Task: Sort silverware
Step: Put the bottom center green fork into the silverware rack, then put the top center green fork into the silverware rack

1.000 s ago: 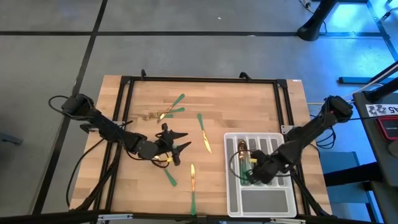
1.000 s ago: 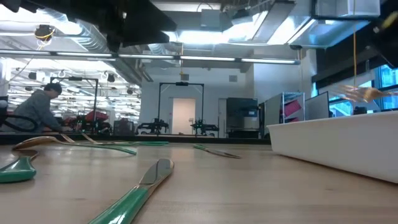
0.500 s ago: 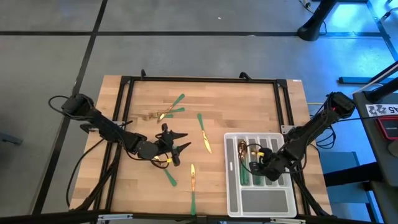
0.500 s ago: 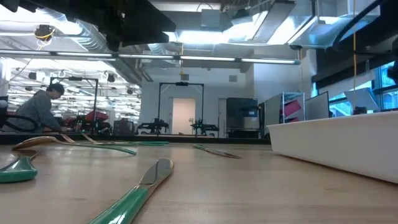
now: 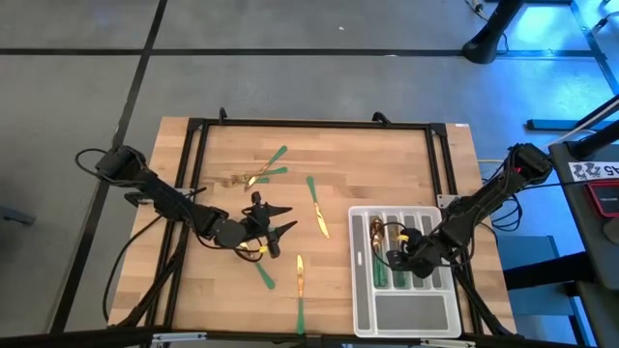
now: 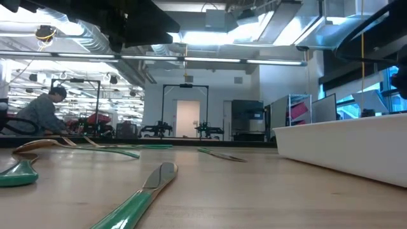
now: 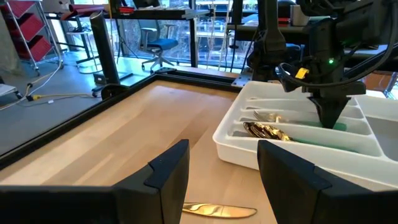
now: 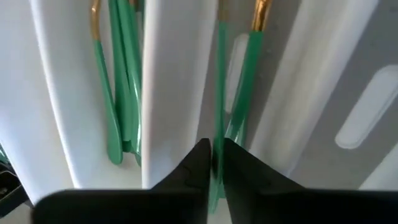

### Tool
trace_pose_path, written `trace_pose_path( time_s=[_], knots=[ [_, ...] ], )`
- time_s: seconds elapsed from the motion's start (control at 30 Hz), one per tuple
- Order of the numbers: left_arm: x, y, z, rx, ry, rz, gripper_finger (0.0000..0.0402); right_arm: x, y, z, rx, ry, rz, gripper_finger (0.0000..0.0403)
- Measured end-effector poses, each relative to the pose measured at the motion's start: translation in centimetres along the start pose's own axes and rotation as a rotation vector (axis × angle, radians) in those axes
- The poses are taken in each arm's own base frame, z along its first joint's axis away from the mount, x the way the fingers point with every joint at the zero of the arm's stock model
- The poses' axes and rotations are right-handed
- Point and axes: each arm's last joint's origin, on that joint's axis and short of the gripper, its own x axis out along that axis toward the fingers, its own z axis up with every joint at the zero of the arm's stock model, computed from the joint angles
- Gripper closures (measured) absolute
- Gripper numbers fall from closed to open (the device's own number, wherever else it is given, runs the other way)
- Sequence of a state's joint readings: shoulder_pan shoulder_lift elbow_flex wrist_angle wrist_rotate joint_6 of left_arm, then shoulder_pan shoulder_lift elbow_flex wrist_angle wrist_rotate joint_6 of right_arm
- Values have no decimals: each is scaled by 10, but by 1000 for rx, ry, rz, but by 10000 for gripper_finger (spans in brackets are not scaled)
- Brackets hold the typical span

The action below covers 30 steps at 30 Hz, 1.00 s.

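The right gripper (image 5: 404,261) is hovering low over the tray (image 5: 406,314), fingers nearly pressed together over a slot apparently for placing sorted silverware (image 8: 121,93), while the left gripper (image 5: 274,230), fingers spread, is waiting above loose pieces (image 5: 317,208) on the table (image 5: 387,164).

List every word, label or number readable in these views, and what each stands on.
White sign at the right edge of the high view: large dark characters, cut off and too blurred to read.
No text on the silverware, the tray, the table, or either gripper.
Background room in the low view: nothing legible.
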<state>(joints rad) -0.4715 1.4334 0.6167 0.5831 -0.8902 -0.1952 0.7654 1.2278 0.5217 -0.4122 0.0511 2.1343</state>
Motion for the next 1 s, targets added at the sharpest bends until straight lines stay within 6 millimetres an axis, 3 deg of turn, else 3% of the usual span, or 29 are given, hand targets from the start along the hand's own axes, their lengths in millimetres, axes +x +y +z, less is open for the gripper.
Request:
trace_pose_path(
  time_s=[0.23, 0.43, 0.63, 0.77, 0.87, 1.0],
  knots=[
    [0, 0, 0, -6, 0, -1, 224, -4, 1, 1, -102, -37, 41, 277],
    [0, 0, 0, -10, 0, -1, 224, -37, 15, -4, -183, -68, 94, 260],
    [6, 7, -5, -47, 40, 36, 224, -64, 36, -4, -442, -423, 205, 270],
    [24, 32, -8, -51, 258, 147, 224, -54, 48, -3, -560, -770, 287, 271],
    [40, 69, -3, -58, 595, 292, 224, -38, 58, -4, -651, -955, 266, 271],
    [41, 122, -7, 42, 891, 551, 224, -12, 73, 0, -692, -1146, 220, 271]
  ],
)
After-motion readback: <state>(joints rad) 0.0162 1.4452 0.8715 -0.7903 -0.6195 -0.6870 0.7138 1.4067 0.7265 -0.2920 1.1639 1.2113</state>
